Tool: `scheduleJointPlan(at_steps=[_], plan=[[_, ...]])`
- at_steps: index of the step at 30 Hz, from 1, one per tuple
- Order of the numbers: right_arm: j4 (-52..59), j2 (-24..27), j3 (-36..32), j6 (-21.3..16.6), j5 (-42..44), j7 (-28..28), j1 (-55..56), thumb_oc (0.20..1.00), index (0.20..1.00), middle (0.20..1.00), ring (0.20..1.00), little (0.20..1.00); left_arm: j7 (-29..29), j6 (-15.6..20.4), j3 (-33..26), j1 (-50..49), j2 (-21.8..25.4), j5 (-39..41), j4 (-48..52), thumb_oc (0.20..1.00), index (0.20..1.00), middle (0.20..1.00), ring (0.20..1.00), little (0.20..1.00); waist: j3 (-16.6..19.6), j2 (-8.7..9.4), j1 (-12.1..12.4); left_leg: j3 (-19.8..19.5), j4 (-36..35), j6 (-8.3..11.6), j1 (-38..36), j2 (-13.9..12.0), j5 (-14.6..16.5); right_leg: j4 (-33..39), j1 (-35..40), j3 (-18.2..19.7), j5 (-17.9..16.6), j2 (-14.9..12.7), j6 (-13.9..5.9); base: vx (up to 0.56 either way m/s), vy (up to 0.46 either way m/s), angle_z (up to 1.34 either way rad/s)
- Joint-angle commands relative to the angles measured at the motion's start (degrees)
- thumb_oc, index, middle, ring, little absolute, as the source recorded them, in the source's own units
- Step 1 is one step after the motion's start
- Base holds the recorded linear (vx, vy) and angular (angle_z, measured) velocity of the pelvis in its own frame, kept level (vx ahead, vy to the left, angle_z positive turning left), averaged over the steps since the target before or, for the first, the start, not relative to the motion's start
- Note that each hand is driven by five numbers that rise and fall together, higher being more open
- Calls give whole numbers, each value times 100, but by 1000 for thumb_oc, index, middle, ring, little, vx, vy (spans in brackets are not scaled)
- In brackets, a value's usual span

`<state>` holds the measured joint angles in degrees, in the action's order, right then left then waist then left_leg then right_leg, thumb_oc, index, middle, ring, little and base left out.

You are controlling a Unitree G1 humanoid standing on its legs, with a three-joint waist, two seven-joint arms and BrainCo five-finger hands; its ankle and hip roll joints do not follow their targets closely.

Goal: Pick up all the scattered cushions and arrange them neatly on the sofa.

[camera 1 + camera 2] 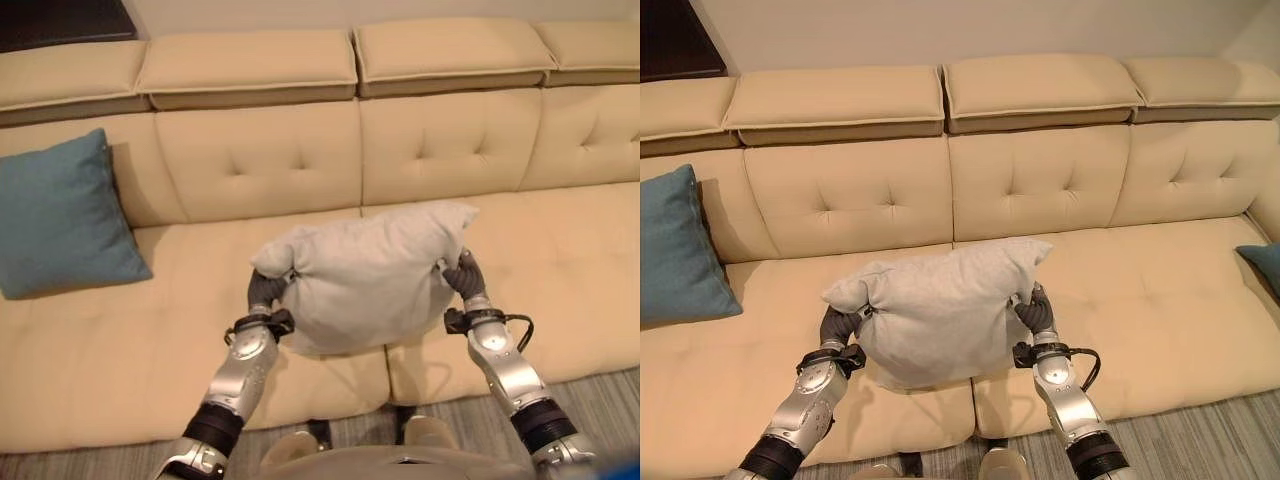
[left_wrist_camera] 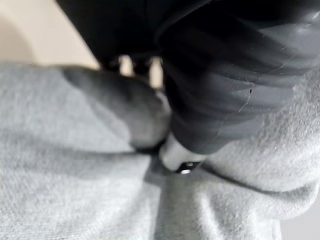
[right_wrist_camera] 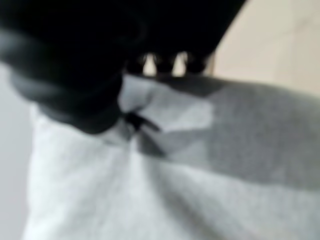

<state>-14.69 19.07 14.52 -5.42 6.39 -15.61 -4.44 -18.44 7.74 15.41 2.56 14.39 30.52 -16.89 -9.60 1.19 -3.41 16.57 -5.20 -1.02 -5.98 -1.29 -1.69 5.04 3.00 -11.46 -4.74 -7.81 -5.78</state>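
A light grey cushion (image 1: 370, 275) hangs between my two hands over the front of the beige sofa's seat (image 1: 560, 250). My left hand (image 1: 268, 290) grips its left edge and my right hand (image 1: 462, 275) grips its right edge. In the left wrist view the thumb (image 2: 177, 157) digs into the grey cushion (image 2: 75, 190), with the fabric bunched around it. The right wrist view shows the same pinch on the grey cushion (image 3: 200, 190). A teal cushion (image 1: 60, 215) leans upright against the backrest at the sofa's left end.
A second teal cushion (image 1: 1265, 262) lies at the sofa's far right edge. The tufted backrest (image 1: 420, 150) runs behind the seat. Grey carpet (image 1: 600, 395) shows in front of the sofa.
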Motion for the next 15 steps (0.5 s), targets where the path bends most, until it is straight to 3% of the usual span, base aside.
scheduleJointPlan(at_steps=[1, 7, 15], plan=[[630, -19, -197, -544, -92, 59, -382, 200, 200, 200, 200, 200, 356, 363, 252, 534, -221, -282, 586, 200, 200, 200, 200, 200, 490, -4, -6, -222, 277, 490, 57, -184, 186, -293, -134, -162, 371, 138, -348, 81, -63, 14], [715, 64, -188, -570, -116, -31, -635, 200, 200, 200, 200, 200, 266, 362, 320, 995, -214, -367, 610, 200, 200, 200, 200, 200, 351, -74, -47, -233, 200, 580, 74, -264, 111, -84, 2, -307, 374, 187, -314, 7, -49, 8], [550, 76, 220, -692, 99, -343, -2110, 200, 200, 200, 200, 200, -307, 632, 456, 2534, -208, -358, 311, 200, 200, 200, 200, 200, -134, -148, -68, -246, 449, 643, 559, -329, 65, -165, -333, -401, 301, 144, -282, -93, -23, 11]])
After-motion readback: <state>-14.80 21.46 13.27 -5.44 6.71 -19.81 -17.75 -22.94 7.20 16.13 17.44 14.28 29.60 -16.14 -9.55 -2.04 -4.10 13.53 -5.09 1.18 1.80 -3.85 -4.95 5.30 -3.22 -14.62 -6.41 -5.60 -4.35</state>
